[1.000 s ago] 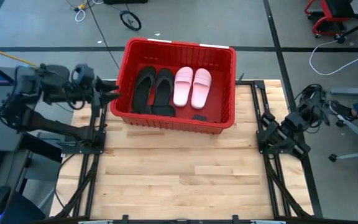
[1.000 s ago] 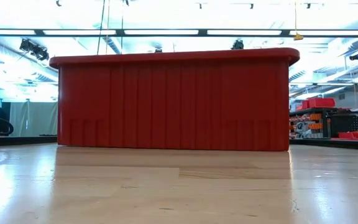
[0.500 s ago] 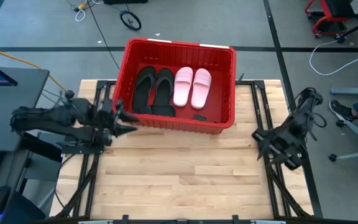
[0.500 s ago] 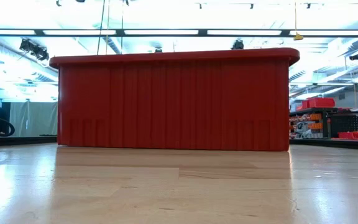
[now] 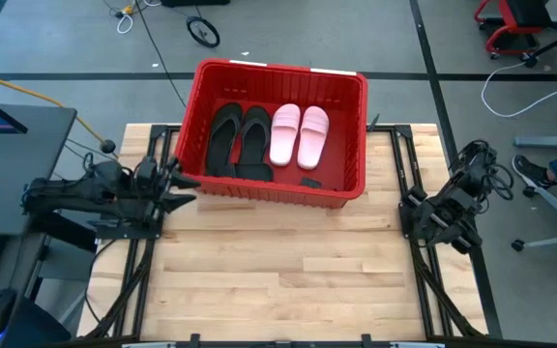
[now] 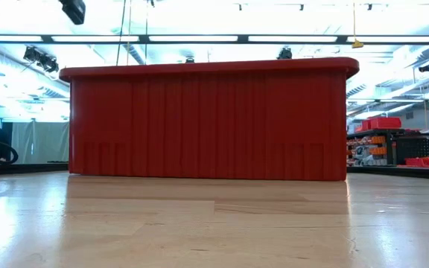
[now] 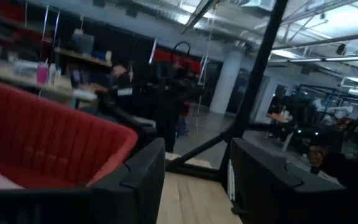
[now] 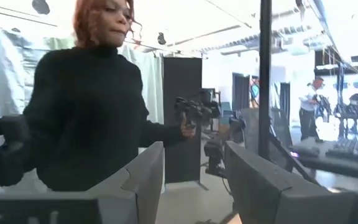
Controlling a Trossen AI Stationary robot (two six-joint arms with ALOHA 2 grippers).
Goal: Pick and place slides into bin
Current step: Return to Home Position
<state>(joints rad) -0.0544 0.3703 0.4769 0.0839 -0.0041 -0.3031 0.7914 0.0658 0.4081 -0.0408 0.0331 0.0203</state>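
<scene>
The red bin [image 5: 259,188] stands at the table's far middle and fills the low view [image 6: 207,123]. Inside it lie two black slides [image 5: 240,140] on the left and two pale pink slides [image 5: 300,133] on the right, flat on the bin's floor. My left gripper [image 5: 186,182] is open and empty just off the bin's near left corner; its wrist view shows the bin's wall [image 7: 42,137] beside the parted fingers [image 7: 194,180]. My right gripper [image 5: 420,209] is open and empty at the table's right edge, its fingers [image 8: 191,180] parted.
A small dark piece [image 5: 309,182] lies on the bin's floor near its front wall. The bare wooden table top [image 5: 278,271] spreads in front of the bin. A person in a black sweater [image 8: 86,112] stands beyond the table, holding a control handle.
My left gripper has gone from beside the bin's left wall toward the table's near edge, and has come down lower. My right arm has shifted a little in its folded pose at the right edge. The slides and the bin have kept still.
</scene>
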